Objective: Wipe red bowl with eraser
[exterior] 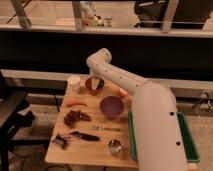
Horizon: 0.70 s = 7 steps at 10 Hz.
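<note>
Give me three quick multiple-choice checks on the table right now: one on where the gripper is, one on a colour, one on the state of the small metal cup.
1. Where is the gripper?
A. over the red bowl at the table's far edge
B. above the metal cup
C. at the grapes

2. What colour is the larger bowl mid-table?
A. green
B. purple
C. white

3. How does the metal cup stand?
A. tipped on its side
B. stacked in the purple bowl
C. upright near the front edge

Answers: 1 A, the arm ends right at the red bowl. 2 B, its inside and rim are purple. 3 C, its open mouth faces up, apart from the bowls.
</note>
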Each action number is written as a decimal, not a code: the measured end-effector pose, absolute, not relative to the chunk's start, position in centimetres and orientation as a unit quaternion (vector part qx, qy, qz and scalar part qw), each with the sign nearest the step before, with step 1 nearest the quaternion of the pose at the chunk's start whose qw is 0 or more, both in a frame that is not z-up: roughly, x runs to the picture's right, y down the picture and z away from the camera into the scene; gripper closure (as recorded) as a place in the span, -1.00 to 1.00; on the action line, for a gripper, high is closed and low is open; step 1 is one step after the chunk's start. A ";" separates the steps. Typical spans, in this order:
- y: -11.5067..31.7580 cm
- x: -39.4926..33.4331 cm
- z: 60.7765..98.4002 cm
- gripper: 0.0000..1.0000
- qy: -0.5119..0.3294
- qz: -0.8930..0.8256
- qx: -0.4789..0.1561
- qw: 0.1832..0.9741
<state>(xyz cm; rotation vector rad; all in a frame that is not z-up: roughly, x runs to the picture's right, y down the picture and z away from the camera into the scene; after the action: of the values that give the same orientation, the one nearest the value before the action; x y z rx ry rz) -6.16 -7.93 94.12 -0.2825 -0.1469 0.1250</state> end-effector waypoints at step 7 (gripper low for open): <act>-7.6 -5.5 92.6 -0.60 -0.094 0.072 -0.126 0.985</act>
<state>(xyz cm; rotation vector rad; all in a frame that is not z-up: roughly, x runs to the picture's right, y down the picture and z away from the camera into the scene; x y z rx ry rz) -5.49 -7.59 92.61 -0.2524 -0.1881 0.1438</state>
